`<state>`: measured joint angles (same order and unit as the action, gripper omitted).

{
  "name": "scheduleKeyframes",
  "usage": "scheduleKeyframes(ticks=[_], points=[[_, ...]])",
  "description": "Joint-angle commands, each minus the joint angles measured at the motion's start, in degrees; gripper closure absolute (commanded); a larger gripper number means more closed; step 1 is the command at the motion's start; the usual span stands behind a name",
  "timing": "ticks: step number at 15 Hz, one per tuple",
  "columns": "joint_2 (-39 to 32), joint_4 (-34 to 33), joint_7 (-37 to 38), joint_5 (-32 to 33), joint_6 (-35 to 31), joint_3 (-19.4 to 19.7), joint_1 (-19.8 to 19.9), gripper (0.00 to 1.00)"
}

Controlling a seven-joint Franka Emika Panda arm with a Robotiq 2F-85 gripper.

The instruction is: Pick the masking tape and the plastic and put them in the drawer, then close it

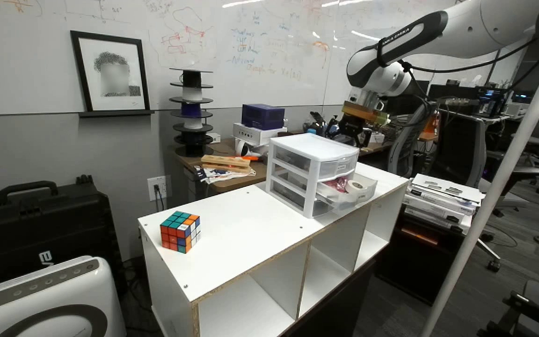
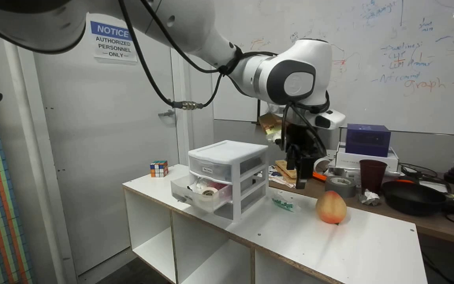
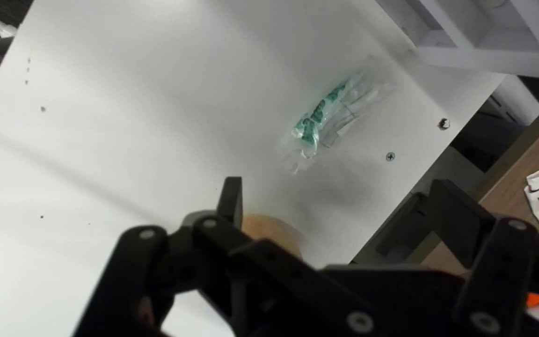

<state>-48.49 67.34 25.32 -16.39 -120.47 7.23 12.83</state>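
1. My end effector (image 3: 342, 208) hangs in the air above the white shelf (image 2: 341, 252), its jaws spread wide.
2. In the wrist view I see the plastic (image 3: 318, 117), clear with green print, lying crumpled on the shelf top, near the drawer unit (image 2: 231, 151).
3. The unit's middle drawer (image 2: 183, 195) is pulled out, and the roll of masking tape (image 1: 356, 186) is inside it, next to a crumpled red thing (image 1: 339, 184).
4. A peach (image 2: 331, 207) rests on the shelf, partly hidden by my end effector in the wrist view.
5. A Rubik's cube (image 1: 180, 231) sits on the shelf, across the unit from the plastic.
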Motion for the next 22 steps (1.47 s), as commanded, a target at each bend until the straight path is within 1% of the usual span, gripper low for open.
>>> scheduleKeyframes(ticks=[1,6,10,19,20,21,22], points=[[-4.0,-6.7,-0.5,-0.9,3.0,-1.2,1.7,0.0],[-8.2,-9.7,1.2,-1.4,1.8,-1.8,1.7,0.0],[-11.4,-13.0,2.3,-1.4,2.7,-2.5,1.7,0.0],[-15.8,-17.7,2.8,-0.5,3.0,-2.7,1.6,0.0],[-16.3,-18.1,2.6,-0.4,3.1,-2.8,1.6,0.12],[-16.6,-18.5,2.6,-0.4,3.2,-2.8,1.6,0.26],[-16.9,-18.8,2.5,-0.3,3.3,-2.9,1.6,0.34]])
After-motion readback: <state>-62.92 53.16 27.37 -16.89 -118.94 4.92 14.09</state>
